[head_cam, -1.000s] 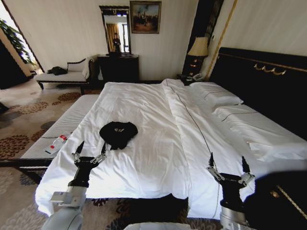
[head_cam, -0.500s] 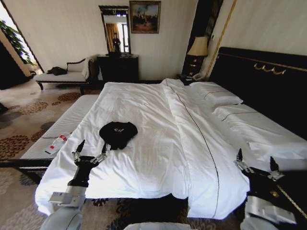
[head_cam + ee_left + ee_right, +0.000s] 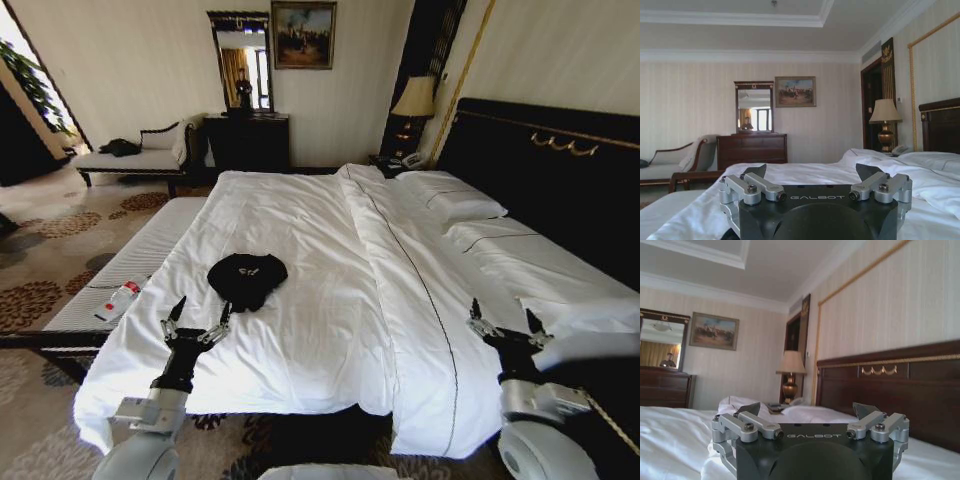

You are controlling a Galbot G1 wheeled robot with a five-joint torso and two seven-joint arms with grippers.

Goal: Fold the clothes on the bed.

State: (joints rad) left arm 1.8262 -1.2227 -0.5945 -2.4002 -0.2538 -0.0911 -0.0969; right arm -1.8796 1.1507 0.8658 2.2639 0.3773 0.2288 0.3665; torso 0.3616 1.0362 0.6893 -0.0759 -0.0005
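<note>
Bed (image 3: 300, 230) fills the room, black T-shirt (image 3: 246, 277) bunched on the duvet near its foot. Left gripper (image 3: 200, 318), fingers spread and empty, has edged closer to the shirt; right gripper (image 3: 503, 323), also open, has moved sideways and slightly down.

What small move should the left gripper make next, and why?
Probably reach forward toward the black T-shirt. The left gripper is open just short of it, above the bed, holding nothing, and the shirt lies bunched, not yet folded.
</note>
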